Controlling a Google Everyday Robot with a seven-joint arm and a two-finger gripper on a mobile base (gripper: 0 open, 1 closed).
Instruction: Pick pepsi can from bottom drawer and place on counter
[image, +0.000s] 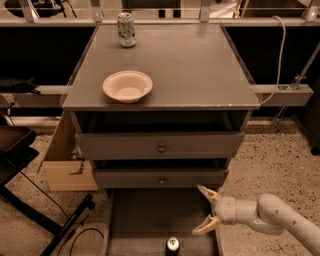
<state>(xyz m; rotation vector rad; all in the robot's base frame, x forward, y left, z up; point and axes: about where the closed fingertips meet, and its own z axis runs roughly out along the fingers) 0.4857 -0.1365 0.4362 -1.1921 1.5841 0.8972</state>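
Low at the right of the frame, the gripper (204, 211) hangs over the right side of the bottom drawer (145, 210), its two cream fingers (206, 192) spread wide apart and holding nothing, tips pointing left. Its pale arm (280, 220) runs off toward the lower right corner. The pepsi can (172, 245) stands upright on the drawer's grey floor at the very bottom edge of the frame, silver top showing, below and left of the lower finger and apart from it. The drawer is pulled out toward the bottom of the frame. Above it sit two knobbed drawers (161, 148), one over the other, each with a dark gap along its top. The counter (190, 65) fills the upper middle of the frame. A cream bowl (127, 86) sits near its front left edge, and a pale can (126, 29) stands upright at its back left. A cardboard box (65, 165) stands beside the cabinet at the left on the speckled floor (270, 165), a black stand (30, 200) crosses the lower left corner, and a white cable (280, 55) hangs in the upper right
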